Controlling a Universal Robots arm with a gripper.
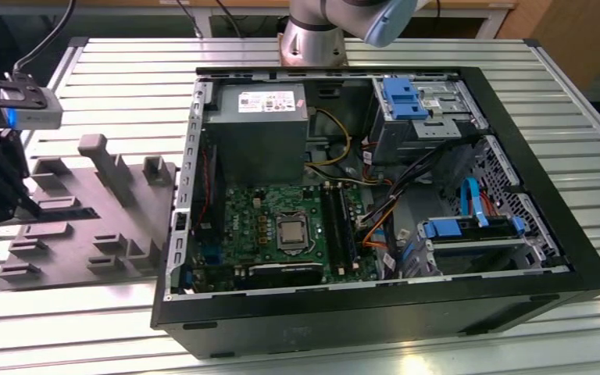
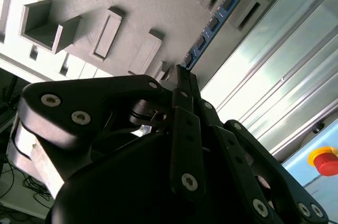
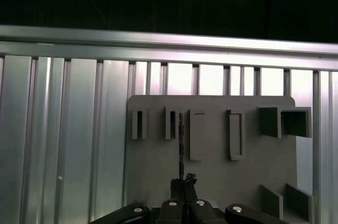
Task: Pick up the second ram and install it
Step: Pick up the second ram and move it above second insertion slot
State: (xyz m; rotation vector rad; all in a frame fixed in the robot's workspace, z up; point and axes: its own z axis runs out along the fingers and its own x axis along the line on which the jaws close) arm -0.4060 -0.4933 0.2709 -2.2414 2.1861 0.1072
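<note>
The slatted surface (image 1: 123, 70) carries the open computer case (image 1: 581, 266) and, beside it, a grey tray (image 3: 153, 182). The end effector (image 2: 179, 76) is clamped on the second ram (image 2: 212, 26), on edge at the tray: the pickup. It is already free of its slots. Its gripped end is hidden.

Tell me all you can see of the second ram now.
The second ram is a long, narrow, flat stick, bluish with a row of small dark chips on one face; edge-on in the first wrist view it is a thin dark line. The gripper has its jaws shut on one end, and the rest reaches over the grey tray beside its slots.
</note>
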